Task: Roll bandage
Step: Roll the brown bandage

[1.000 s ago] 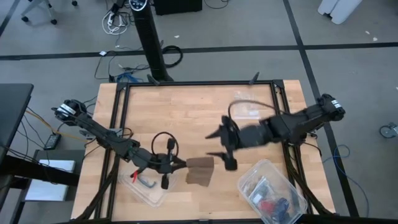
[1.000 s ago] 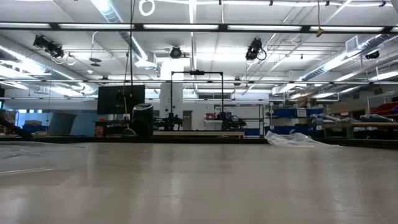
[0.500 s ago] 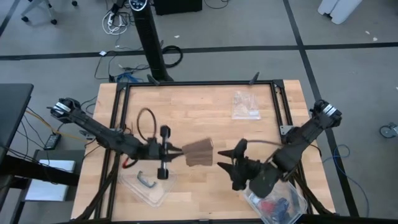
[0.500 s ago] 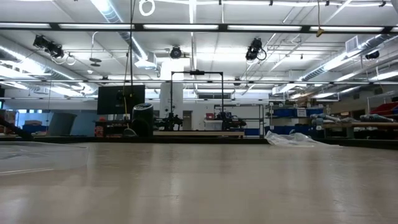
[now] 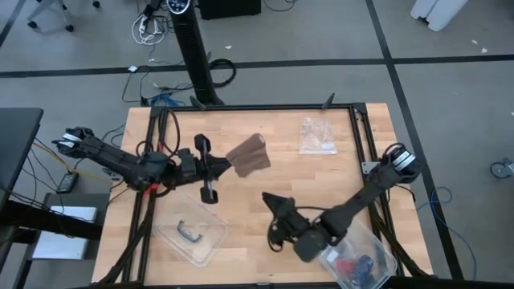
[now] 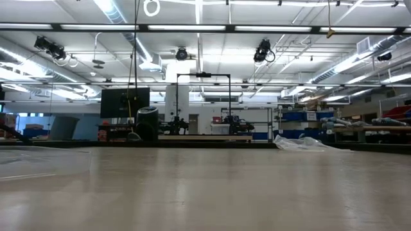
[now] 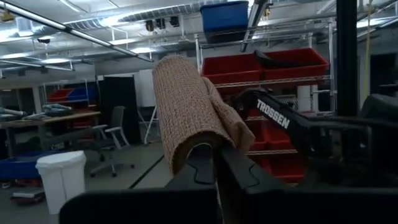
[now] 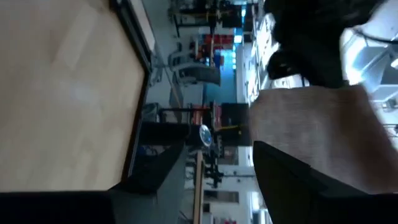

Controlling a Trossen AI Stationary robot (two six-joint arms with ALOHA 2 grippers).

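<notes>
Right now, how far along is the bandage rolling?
Done: the left gripper has pinched one end of the brown knitted fabric bandage and holds it off the wooden table.
In hand: the lifted strip is mostly wound into a roll with a loose tail, held in the shut fingers; the right gripper, fingers apart, sits nearer the front edge, off the fabric.
Left: winding the loose tail onto the roll.

A pale wooden tabletop [image 5: 265, 136] sits inside a black frame. Near its far right corner lies a small clear plastic bag [image 5: 316, 135]. At the near left a clear plastic tub [image 5: 193, 235] holds a black handle piece [image 5: 188, 232]. A second clear tub [image 5: 360, 253] at the near right corner holds red and blue bits. Beyond the tabletop, cables [image 5: 149, 26] trail over the grey floor by a black post [image 5: 195, 53].
</notes>
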